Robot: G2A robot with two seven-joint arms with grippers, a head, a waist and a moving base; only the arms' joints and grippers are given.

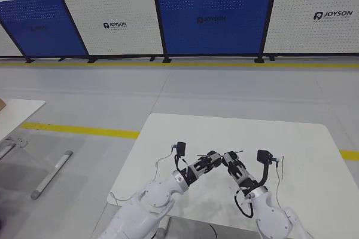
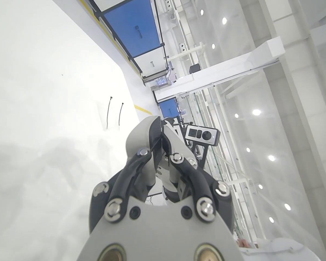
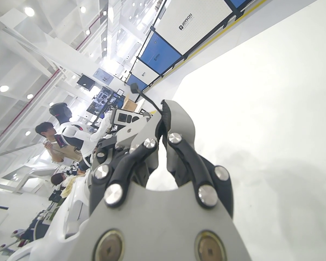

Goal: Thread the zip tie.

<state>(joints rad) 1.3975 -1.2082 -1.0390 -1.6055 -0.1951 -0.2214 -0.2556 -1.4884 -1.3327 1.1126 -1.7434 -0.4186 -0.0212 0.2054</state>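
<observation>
Zip tie [image 3: 146,99] is up off the table [image 1: 299,143], mid-frame in the top view, right where the two grippers meet nose to nose.

Starting at the left: the left gripper [image 2: 160,130] has its fingers pressed together on a thin black strap that runs down between the pads. That reads as the tail end, with its tip sticking out to the left in the top view.

Moving right, the right gripper [image 3: 163,111] is pinching too, fingers tight on the strap just below the head [image 3: 134,87]. In the right wrist view the head sticks out past the fingertips into the upper left of the frame. The long axis slants up and away from the pinch, pointing away from the left arm's side.

So here's the relation that matters: head out beyond the right fingers, tail in the left, the two pinches almost touching. My call is that the tail must line up with the head's slot, and the left gripper is the one placed to feed it. The tip is not in the slot yet.

Farther right in the top view, two spare ties [image 2: 108,112] lie side by side on the table, well apart from the action.
</observation>
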